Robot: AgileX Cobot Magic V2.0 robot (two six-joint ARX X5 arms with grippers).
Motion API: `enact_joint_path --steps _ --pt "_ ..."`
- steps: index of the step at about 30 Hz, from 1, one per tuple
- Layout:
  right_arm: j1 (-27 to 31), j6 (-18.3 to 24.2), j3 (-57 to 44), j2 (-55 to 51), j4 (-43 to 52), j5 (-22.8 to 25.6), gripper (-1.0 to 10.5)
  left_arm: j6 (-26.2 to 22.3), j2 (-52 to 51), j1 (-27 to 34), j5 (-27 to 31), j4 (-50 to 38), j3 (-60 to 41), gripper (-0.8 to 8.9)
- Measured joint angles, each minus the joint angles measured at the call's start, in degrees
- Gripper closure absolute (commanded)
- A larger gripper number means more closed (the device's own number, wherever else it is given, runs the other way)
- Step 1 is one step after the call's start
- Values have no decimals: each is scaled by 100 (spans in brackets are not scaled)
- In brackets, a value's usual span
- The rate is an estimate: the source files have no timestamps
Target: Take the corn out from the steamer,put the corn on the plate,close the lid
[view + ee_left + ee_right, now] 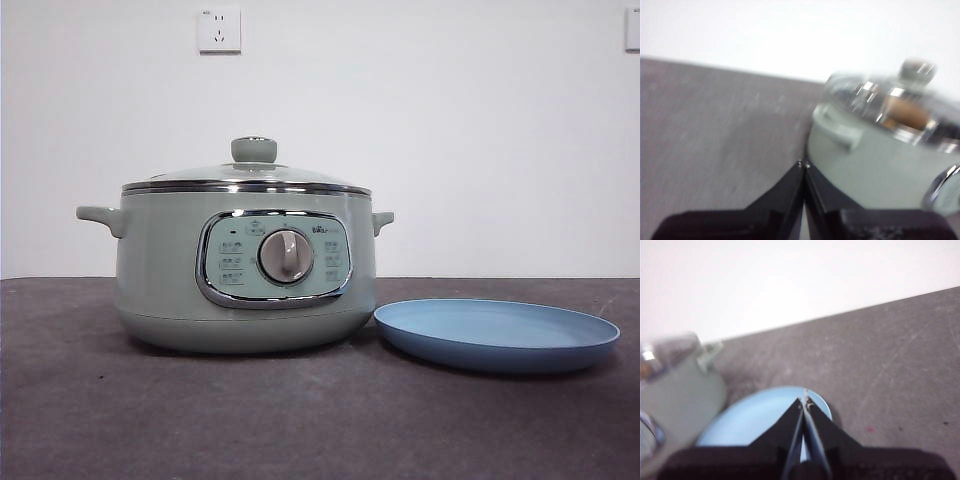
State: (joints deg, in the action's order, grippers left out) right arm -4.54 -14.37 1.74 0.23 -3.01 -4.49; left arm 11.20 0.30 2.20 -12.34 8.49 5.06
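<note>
The mint-green steamer [240, 270] stands left of centre on the table with the glass lid [248, 174] closed on it. The light-blue plate [496, 334] lies empty just to its right. In the left wrist view the corn [902, 112] shows as an orange-brown shape through the lid [890, 97], inside the steamer [870, 165]. My left gripper [804, 165] is shut and empty, short of the steamer's handle. My right gripper [804, 401] is shut and empty short of the plate [750, 420]. Neither arm shows in the front view.
The dark grey table [300, 420] runs to a white wall with a socket [219, 29]. The steamer's side handles [101, 217] stick out left and right. The steamer's edge also shows in the right wrist view [675, 390].
</note>
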Motion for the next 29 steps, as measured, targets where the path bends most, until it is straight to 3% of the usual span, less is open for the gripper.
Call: enact_joint_path --steps 6,15,24,29 --pt "0 -415 608 166 131 -46 957 293 55 0 -63 -4 737 820" --pt "0 -481 2262 1558 -249 -1353 957 352 850 0 -807 442 2107 820" --pt "0 343 4586 3622 -2057 -3292 957 350 2184 0 -2092 1252 3565 820" --pt "-17 957 5766 4527 -3167 -3864 957 236 2914 0 -2673 1937 4347 820"
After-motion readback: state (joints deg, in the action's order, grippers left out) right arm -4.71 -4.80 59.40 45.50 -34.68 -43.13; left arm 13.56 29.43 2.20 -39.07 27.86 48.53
